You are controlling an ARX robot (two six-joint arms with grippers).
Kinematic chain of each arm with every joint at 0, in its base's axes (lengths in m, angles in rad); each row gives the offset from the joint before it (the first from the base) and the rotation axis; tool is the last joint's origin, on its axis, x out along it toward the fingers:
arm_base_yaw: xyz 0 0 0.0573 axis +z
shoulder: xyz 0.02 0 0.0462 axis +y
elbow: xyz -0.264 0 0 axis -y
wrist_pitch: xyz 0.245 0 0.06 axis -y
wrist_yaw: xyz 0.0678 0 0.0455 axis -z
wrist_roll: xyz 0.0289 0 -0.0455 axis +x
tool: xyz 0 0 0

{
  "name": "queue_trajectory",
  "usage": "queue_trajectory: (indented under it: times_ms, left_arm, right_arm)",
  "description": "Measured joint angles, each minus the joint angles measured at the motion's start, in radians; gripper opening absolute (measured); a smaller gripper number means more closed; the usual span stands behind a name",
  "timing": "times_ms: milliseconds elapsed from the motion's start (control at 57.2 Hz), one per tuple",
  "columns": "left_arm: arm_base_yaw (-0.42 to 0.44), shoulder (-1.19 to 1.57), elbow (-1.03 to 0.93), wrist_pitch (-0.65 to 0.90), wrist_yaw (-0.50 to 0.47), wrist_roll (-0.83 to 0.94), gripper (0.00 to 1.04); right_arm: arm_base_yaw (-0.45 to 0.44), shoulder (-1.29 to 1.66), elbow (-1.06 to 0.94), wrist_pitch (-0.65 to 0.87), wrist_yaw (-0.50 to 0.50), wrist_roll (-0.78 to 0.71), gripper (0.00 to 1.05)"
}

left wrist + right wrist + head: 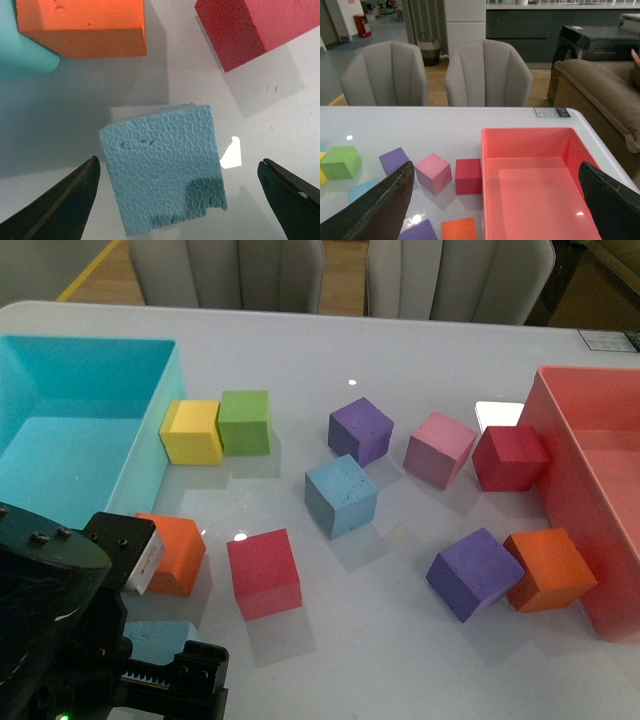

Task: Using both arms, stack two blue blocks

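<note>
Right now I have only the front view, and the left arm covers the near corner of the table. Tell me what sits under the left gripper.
Observer: A blue block lies on the table between the open fingers of the left gripper, with a gap on either side.
Operator: Report how it sits to the fingers.
Observer: Slightly askew. Its sides do not run square to them.
Operator: Give me the right gripper. It is out of my view.
Observer: The right gripper is open and empty, above the table, with the pinkish-red bin ahead of it.
</note>
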Motion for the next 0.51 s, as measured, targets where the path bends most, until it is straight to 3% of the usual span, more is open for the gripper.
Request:
queue_trajectory:
  times_ms: [507]
  left_arm:
    - [0.052,0.135,0.045,0.019,-0.007,0.013,0.96]
  right_arm:
    - [0.000,0.000,0.000,0.000,0.000,0.000,0.96]
